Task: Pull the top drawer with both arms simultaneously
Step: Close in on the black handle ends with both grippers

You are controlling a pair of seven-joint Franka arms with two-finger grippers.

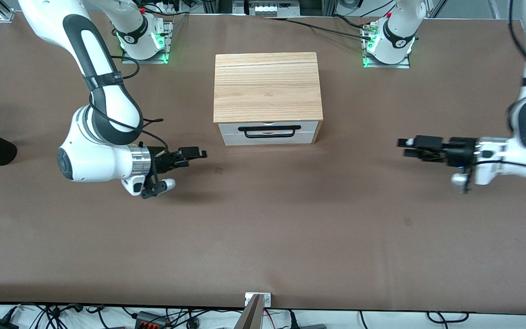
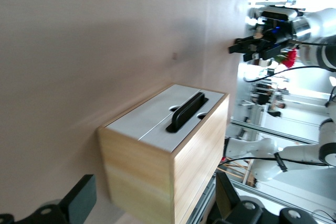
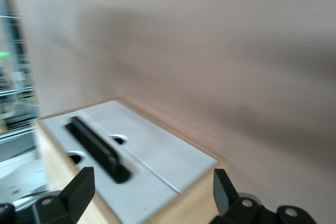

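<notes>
Two robot arms flank a light wooden box (image 1: 267,89) on a brown table (image 1: 263,237), its top drawer (image 1: 270,127) closed and facing the front camera, the long black bar handle (image 1: 270,131) untouched. The right gripper (image 1: 197,154) hangs over the table toward the right arm's end, its claw spread apart and empty; the left gripper (image 1: 404,147) hangs well apart from the box toward the left arm's end, likewise apart and holding nothing. The risk from here is likely uneven timing: if one claw reaches or tugs the single handle before the other, the drawer could skew and jam, or the unanchored box could slide toward the front camera. Two claws crowding one bar could also collide. The front view alone shows both arms' spacing from the box; the wrist views show what it cannot, the finger cut-outs above and below the handle and the seam between the two white drawer fronts (image 3: 137,157).
</notes>
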